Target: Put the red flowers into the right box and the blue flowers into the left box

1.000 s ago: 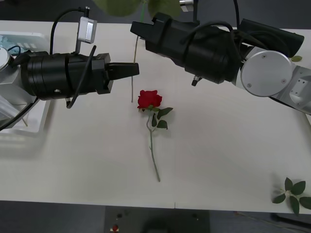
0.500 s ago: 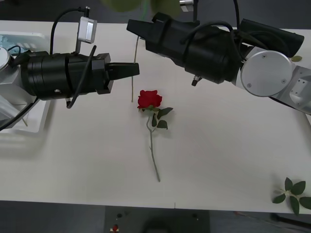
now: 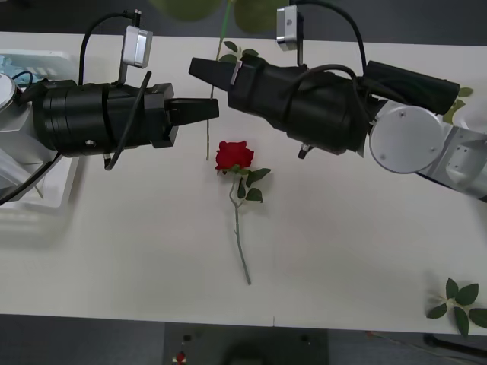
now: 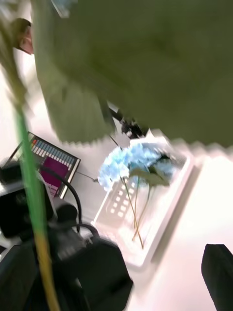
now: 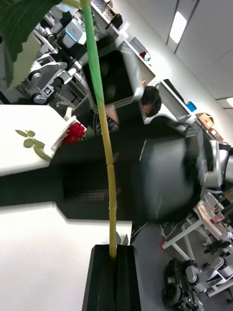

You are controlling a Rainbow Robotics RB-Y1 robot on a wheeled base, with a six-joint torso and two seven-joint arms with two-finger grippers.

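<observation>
Mid-table: one red rose (image 3: 233,155) lying flat, bloom away from the robot, stem running back toward the near edge; touched by neither gripper.
Left gripper (image 3: 211,109): fingers (image 5: 115,277) pressed together on a thin stem (image 3: 207,129), hovering above the table just beyond the rose bloom. Stem hangs upright, green high up and yellowish lower down in the left wrist view; its flower head is not visible, colour cannot be told.
Right gripper (image 3: 199,70): just beyond and above the left one, near the upper part of the same stem; fully open.
Left box (image 4: 160,204): slotted white basket at the table's left edge, holds a cluster of blue flowers (image 4: 127,162); three stems countable, heads merge.
Loose leaf sprigs: one at the table's near right corner (image 3: 459,301), one at the far edge (image 3: 237,52).
</observation>
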